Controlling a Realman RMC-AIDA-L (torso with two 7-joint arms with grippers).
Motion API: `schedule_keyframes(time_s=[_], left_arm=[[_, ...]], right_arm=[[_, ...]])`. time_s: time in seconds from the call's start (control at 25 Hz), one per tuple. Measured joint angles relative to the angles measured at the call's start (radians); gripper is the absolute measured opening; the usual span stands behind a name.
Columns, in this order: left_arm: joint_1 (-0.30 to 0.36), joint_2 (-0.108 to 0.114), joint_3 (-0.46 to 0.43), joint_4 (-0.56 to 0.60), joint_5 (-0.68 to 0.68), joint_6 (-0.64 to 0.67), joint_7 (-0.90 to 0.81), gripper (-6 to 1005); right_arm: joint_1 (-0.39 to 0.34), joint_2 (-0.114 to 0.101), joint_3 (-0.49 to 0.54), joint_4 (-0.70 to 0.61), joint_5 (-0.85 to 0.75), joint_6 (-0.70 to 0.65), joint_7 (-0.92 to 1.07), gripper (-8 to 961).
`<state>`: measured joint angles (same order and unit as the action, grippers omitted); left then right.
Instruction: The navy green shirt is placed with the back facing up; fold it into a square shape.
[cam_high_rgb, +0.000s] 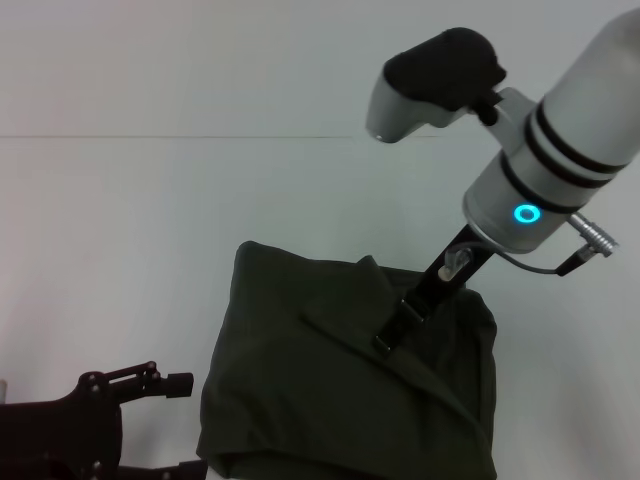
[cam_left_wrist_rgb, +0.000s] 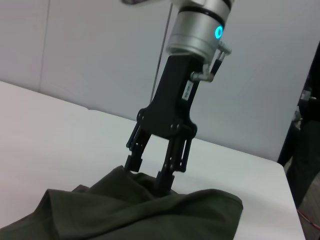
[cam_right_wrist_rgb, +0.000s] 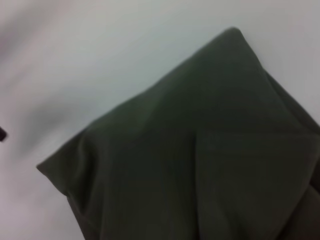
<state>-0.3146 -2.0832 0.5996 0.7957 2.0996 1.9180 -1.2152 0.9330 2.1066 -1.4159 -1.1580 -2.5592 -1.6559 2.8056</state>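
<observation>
Head view shows the navy green shirt (cam_high_rgb: 340, 380) lying on the white table (cam_high_rgb: 120, 250), already folded into a thick, nearly square bundle with several layers and some loose creases on top. The right gripper (cam_high_rgb: 385, 340) comes down from above on a slant and is over the upper middle of the shirt. From the left wrist view this same right gripper (cam_left_wrist_rgb: 150, 175) is easier to read: its two black fingers (cam_left_wrist_rgb: 172, 165) are spread wide and their tips are over the fabric, with a small ridge of cloth showing between them. They do not pinch this ridge, but I cannot say for sure if they rest on it. A small white label sits on the black body of this gripper, but its writing is too small to read. A ring of blue-green light (cam_high_rgb: 527, 213) glows on the wrist above.

The left gripper (cam_high_rgb: 165, 420) stays low, just beside the near left corner of the shirt, not touching it. Its fingers stand apart, one above the other, and hold nothing.

In the right wrist view only the shirt (cam_right_wrist_rgb: 200, 150) shows, one folded corner pointing away over the table.
</observation>
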Motion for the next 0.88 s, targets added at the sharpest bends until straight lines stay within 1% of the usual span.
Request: schedule_keyframes(time_s=[0.12,0.44,0.88], left_arm=[[0.005,-0.002,0.004,0.015,0.0,0.012,0.008,937],[-0.002,-0.009,0.005,0.011,0.044,-0.011,0.026,936],[-0.011,-0.012,0.004,0.005,0.045,-0.013,0.026,936]], right_arm=[[0.024,0.003,-0.044,0.033,-0.022,0.012,0.043,886],[0.074,0.004,-0.091,0.147,-0.004,0.099,0.05,885],[0.089,0.004,-0.182,0.185,0.012,0.184,0.051,886]])
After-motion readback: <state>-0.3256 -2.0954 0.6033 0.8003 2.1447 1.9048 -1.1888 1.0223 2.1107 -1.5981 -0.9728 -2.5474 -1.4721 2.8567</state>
